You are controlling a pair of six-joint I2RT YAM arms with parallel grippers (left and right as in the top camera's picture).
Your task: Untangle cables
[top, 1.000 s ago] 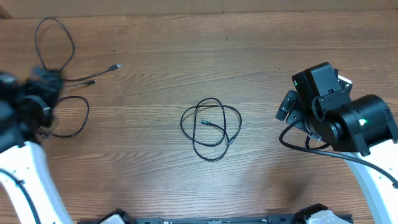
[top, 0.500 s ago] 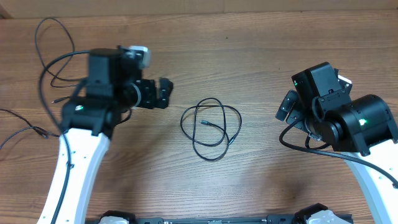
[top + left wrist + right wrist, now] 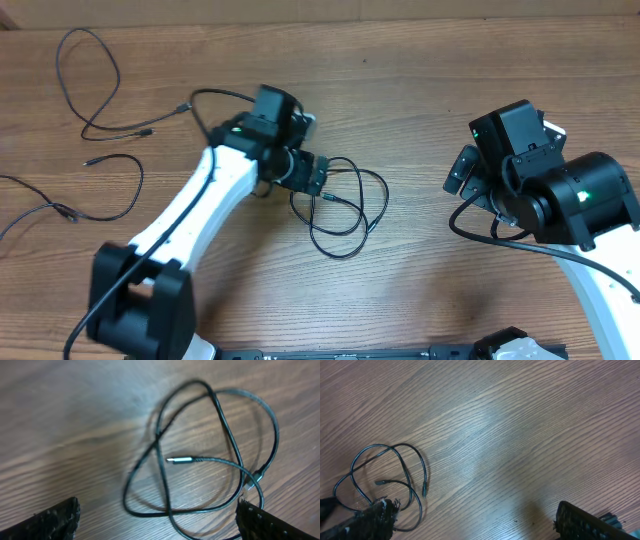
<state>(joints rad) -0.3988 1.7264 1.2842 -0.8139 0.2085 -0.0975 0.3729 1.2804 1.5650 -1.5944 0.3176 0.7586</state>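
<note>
My left pincer (image 3: 314, 177) hangs with its fingers wide apart, just over the looped cable (image 3: 200, 460). My right pincer (image 3: 462, 172) is apart too, well off to the side.

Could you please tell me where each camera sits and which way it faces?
Overhead: above the table, looking straight down; left arm and right arm show.
Left wrist: close over the coiled cable; left pincer at bottom corners.
Right wrist: farther off, over the table; right pincer at bottom corners.
All three share the coiled cable.
</note>
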